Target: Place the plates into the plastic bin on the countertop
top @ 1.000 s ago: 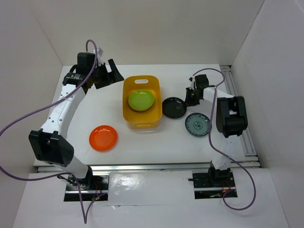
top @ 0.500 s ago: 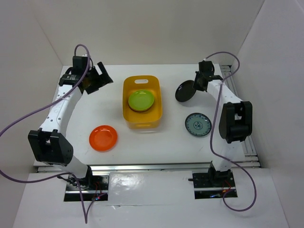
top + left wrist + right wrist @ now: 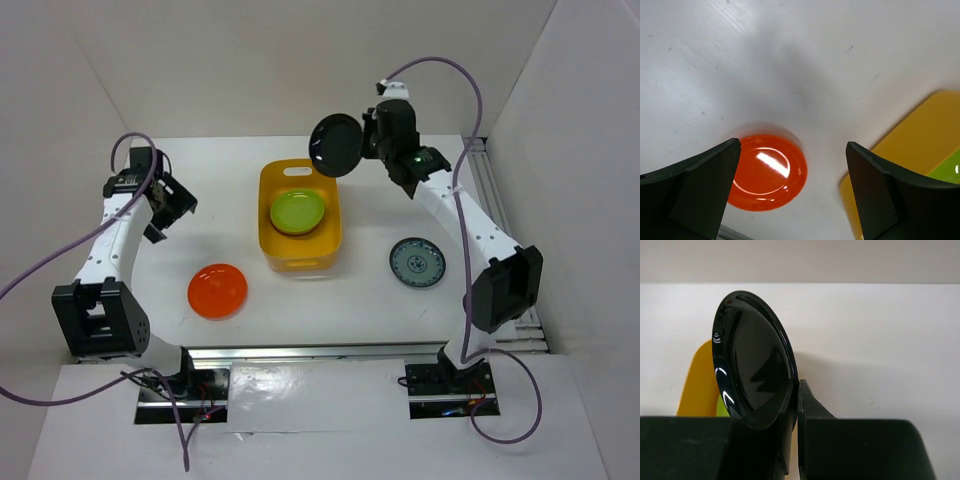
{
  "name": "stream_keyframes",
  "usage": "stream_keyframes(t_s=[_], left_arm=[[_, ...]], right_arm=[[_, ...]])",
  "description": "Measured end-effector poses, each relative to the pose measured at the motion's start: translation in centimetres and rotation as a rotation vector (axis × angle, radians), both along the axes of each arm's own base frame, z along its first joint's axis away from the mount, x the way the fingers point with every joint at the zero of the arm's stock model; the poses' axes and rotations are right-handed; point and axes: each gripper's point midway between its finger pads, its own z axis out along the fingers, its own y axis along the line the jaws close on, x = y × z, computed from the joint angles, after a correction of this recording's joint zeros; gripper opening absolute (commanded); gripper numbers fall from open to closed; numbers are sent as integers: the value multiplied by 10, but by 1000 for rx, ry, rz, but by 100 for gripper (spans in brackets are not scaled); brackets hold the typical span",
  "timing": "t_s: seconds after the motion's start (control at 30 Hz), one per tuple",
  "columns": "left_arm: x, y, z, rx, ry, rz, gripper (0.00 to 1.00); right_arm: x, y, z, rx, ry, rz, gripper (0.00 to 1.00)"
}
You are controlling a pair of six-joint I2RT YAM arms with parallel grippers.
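Clamping the black plate (image 3: 336, 145) on edge, right gripper (image 3: 366, 143) hangs above the far right corner of bin (image 3: 297, 163); left gripper (image 3: 792, 147) spread wide, empty.

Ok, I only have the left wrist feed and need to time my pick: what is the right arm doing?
Observer: The right gripper is shut on a black plate, held on edge in the air by the plastic bin's far end.
Operator: What's in the bin?
Observer: One lime green plate, lying flat.
Operator: Any plate out besides the orange plate?
Observer: A blue-grey patterned plate on the countertop, right of the bin.
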Motion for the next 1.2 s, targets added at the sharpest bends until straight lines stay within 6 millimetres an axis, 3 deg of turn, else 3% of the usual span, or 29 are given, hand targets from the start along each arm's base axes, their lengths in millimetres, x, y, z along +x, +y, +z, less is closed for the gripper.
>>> stream_keyframes(t_s=[0.13,0.27,0.4,0.6,0.73,0.9,1.2], left_arm=[[-33,10,-13,-11,49,66,100],[-65,15,-19,-19,62,106,100],[-83,9,-21,-40,48,99,100],[-102,-13,-43,-132,54,45,100],[-118,-27,-60,-190,78,19,100],[-122,-32,-58,-206,56,-1,100],[-128,-41,-65,-224,68,-39,100]], right_arm=[[-13,51,-17,-6,38,157,0],[-22,96,-63,-32,128,282,0],[-28,122,-114,-66,225,351,0],[-22,132,-157,-94,296,382,0],[-9,142,-170,-101,304,395,0],[-1,143,-176,-107,307,398,0],[11,134,-166,-93,285,383,0]])
